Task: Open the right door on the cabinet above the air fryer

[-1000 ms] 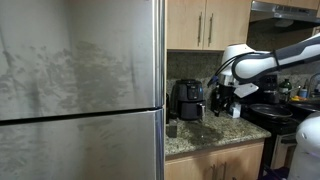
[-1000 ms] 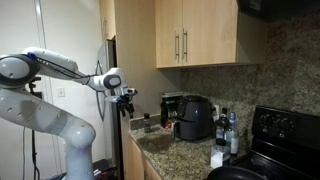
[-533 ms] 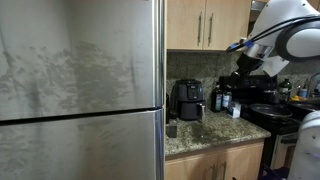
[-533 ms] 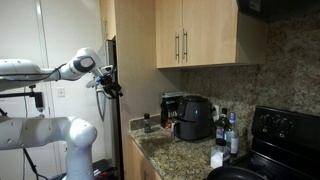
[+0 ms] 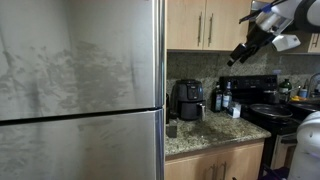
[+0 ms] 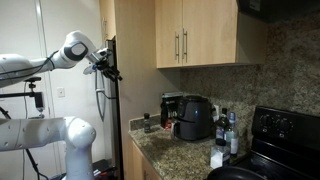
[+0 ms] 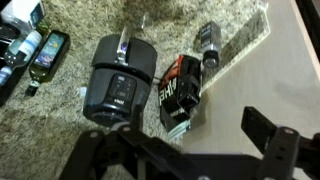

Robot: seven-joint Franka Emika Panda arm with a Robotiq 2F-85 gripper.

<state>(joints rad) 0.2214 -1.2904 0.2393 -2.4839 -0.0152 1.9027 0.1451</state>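
The cabinet has two honey-wood doors with silver bar handles, both shut, in both exterior views. The right door (image 5: 230, 25) (image 6: 210, 30) has its handle (image 5: 212, 28) near its left edge. The black air fryer (image 5: 187, 100) (image 6: 193, 117) stands on the granite counter below; the wrist view shows its top (image 7: 118, 80). My gripper (image 5: 237, 57) (image 6: 110, 72) (image 7: 190, 140) hangs in the air, apart from the door and a little below the cabinet's bottom edge. Its jaws are wide apart and empty.
A steel fridge (image 5: 80, 90) fills one side. A black stove (image 5: 265, 110) (image 6: 290, 130) stands beside the counter. Bottles (image 5: 222, 97) (image 7: 30, 50) and a black box (image 7: 180, 95) stand near the air fryer. The twin left door (image 5: 185, 25) is shut.
The arm has risen from about the air fryer's height up toward cabinet level. The cabinet doors have not moved.
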